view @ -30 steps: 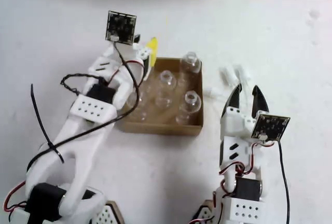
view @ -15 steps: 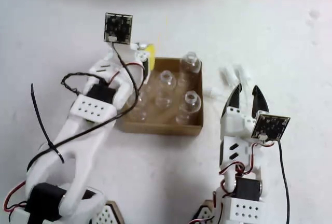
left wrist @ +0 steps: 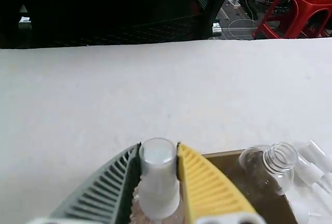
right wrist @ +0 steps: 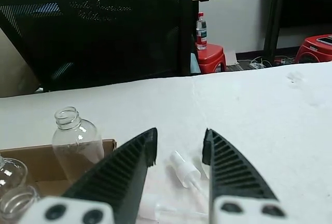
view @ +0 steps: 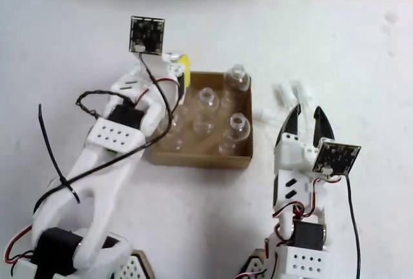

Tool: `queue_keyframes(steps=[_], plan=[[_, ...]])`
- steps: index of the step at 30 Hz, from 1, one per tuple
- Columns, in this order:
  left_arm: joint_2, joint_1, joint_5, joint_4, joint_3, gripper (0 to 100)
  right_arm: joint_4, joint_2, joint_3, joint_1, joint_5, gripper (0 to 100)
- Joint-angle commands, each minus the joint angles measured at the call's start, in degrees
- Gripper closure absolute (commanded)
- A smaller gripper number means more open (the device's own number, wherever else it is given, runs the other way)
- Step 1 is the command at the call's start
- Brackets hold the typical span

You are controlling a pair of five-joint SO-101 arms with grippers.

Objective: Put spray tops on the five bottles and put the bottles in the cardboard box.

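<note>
A cardboard box (view: 193, 158) sits mid-table with several clear, uncapped bottles standing in it, such as the one at its far right corner (view: 237, 78). My left gripper (view: 180, 67) hangs over the box's far left corner, shut on a white spray top between its grey and yellow fingers (left wrist: 205, 182). Right of the box my right gripper (view: 308, 113) rests open on the table. White spray tops (view: 289, 92) lie just beyond its fingertips. One spray top (right wrist: 185, 168) lies ahead of the open jaws in the right wrist view.
White tabletop stretches all around the box. Another loose white piece (view: 262, 114) lies by the box's right wall. A dark chair and red stools stand past the table's far edge.
The left wrist turned slightly over the box's far left corner, shifting its yellow finger. The right arm has stayed still.
</note>
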Motion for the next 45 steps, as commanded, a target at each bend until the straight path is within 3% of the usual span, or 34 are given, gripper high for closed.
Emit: queue_keyframes(steps=[1, 8, 12, 15, 35, 42, 45], plan=[[-1.27, 1.27, 0.18, -0.88, 0.0, 98, -1.1, -0.04, 0.53, 0.13, 0.62, 86.8], [-10.07, 1.8, -0.62, -18.46, 15.21, 98, -1.1, -0.04, 0.53, 0.13, 0.62, 86.8], [-12.18, 3.91, -9.05, -27.34, 22.68, 98, -1.1, -0.04, 0.53, 0.13, 0.62, 86.8], [-10.33, 4.0, -9.85, -30.51, 23.91, 98, -1.1, -0.04, 0.53, 0.13, 0.62, 86.8], [-8.84, 1.36, -9.85, -29.89, 17.49, 98, -1.19, -0.04, 0.53, 0.13, 0.62, 86.8], [-8.84, 1.54, -9.85, -16.88, 11.16, 98, -1.19, -0.04, 0.53, 0.13, 0.62, 86.8], [-8.66, 1.19, -10.11, -16.26, 11.6, 98, -1.19, -0.04, 0.53, 0.13, 0.62, 86.8]])
